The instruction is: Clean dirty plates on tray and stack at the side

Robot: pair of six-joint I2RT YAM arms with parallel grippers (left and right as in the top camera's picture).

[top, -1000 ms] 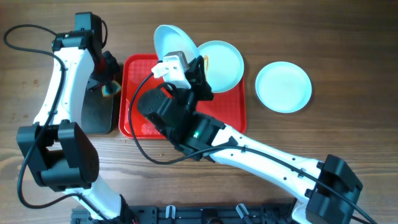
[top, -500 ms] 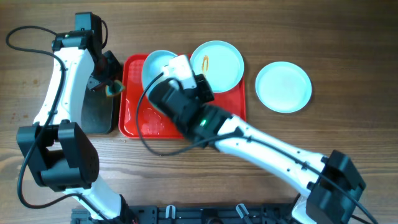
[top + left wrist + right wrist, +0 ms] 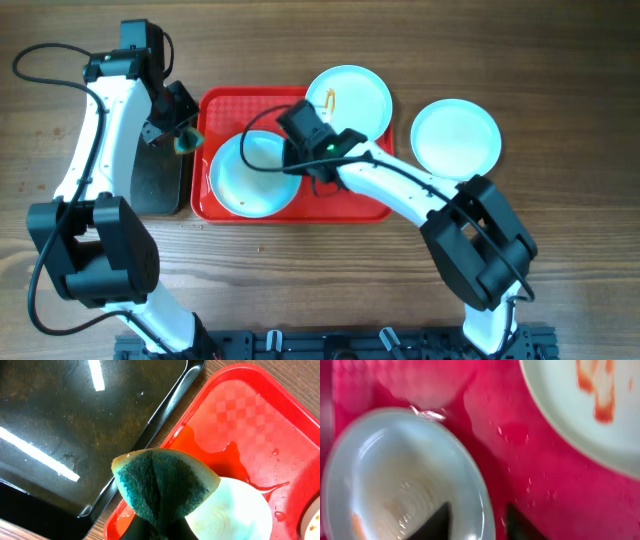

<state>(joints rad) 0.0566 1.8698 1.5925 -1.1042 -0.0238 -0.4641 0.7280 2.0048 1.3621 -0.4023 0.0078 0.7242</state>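
Left jaws: clamped on sponge (image 3: pixel 162 485), above tray (image 3: pixel 225 105) edge, beside pan (image 3: pixel 160 185).
Right jaws: apart, straddling rim of left plate (image 3: pixel 245 180), flat in tray.
Streaked plate (image 3: pixel 355 100): on tray's far right corner, unwiped.
Side plate (image 3: pixel 457 138): on surface right of tray, apparently clean.
Remaining: likely two wipes, then stacking.

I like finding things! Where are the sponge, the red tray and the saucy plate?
sponge (image 3: pixel 162 487): left wrist view, green face.
red tray (image 3: pixel 230 108): overhead view, bare top-left base.
saucy plate (image 3: pixel 355 100): overhead view, its middle.
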